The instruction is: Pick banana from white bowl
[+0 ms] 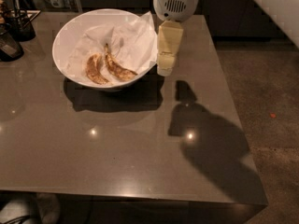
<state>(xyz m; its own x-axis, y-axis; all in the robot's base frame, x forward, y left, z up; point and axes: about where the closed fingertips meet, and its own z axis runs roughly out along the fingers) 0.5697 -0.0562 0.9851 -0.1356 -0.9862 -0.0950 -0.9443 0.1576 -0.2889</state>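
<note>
Bowl (70, 27), wide and white, sits on the tabletop (117, 148) left of the claw (165, 68), rim just beside it. Inside, on crumpled paper (135, 41), lie a shorter curled banana (93, 69), farther from the claw, and the banana (119, 70), longer and brown-spotted, nearer it. The claw hangs outside the rim, holding no fruit; open or shut I cannot tell. Overripe, the banana is likely light, soft and easily bruised; a gentle grip across its middle seems best.

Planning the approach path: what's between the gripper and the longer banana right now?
Camera view: the gripper hangs just outside the white bowl; the bowl's rim and crumpled white paper lie between gripper and banana.
</note>
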